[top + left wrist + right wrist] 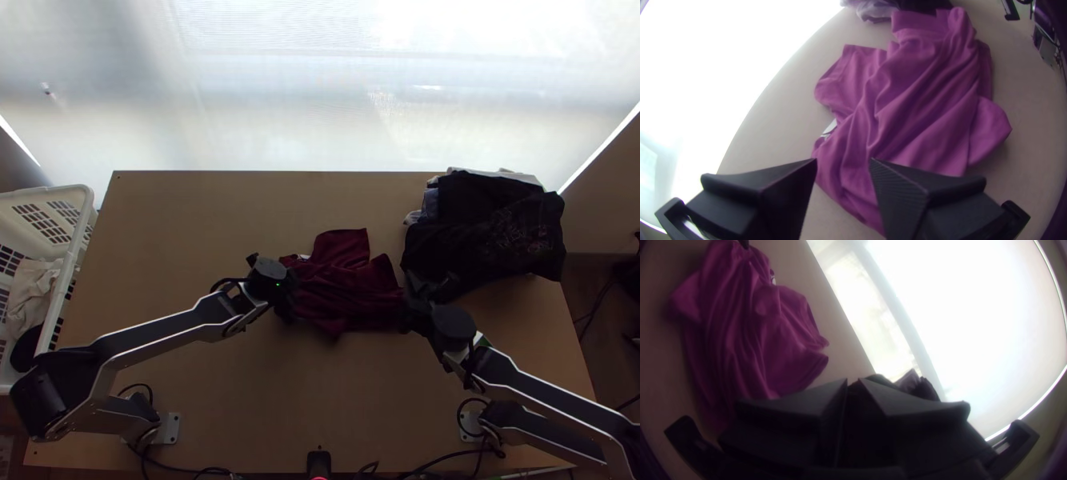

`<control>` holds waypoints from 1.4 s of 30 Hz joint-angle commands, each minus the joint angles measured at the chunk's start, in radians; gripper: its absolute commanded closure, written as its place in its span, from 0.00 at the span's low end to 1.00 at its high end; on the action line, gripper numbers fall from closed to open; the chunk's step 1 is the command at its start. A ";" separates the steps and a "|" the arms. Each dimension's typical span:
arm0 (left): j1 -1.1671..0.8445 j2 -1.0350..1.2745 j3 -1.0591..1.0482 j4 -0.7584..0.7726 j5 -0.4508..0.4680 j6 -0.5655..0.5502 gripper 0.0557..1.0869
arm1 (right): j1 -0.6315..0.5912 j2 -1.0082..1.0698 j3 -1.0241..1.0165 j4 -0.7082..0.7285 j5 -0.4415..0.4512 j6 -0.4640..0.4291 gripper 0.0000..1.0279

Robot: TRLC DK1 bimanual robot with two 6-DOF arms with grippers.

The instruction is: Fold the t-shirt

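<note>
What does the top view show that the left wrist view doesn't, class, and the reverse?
Top view: the white basket with pale cloth inside.

Left wrist view: fine ridges on the inner faces of the left gripper, its fingers apart.

Both: the bunched t-shirt, the table and dark clothing beyond.

Lt wooden table (200, 240), rumpled maroon t-shirt (344, 292) nr ctr; dark clothes pile (484, 232), far R corner
</note>
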 commanded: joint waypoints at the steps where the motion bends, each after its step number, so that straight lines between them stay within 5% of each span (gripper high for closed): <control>1: 0.042 -0.135 -0.007 -0.066 -0.003 -0.023 0.06 | 0.110 0.058 0.089 -0.017 0.024 0.004 0.72; 3: 0.068 -0.168 -0.022 -0.081 -0.003 -0.023 0.05 | 0.142 0.104 0.107 -0.044 0.026 0.030 0.62; 7: 0.156 -0.237 -0.065 -0.093 -0.003 -0.005 0.05 | 0.234 0.173 0.143 -0.144 0.024 0.091 0.16; 11: 0.289 -0.320 -0.077 -0.130 -0.003 0.012 0.05 | 0.313 0.259 0.178 -0.156 0.018 0.099 0.05; 17: 0.407 -0.449 -0.106 -0.201 0.000 0.033 0.05 | 0.322 0.408 0.311 -0.210 -0.028 0.125 0.04; 25: 0.419 -0.570 -0.205 -0.236 0.000 0.030 0.05 | 0.342 0.498 0.529 -0.502 -0.121 0.358 0.04; 42: 0.513 -0.655 -0.257 -0.239 0.004 0.044 0.05 | 0.475 0.762 0.762 -0.532 -0.123 0.478 0.05</control>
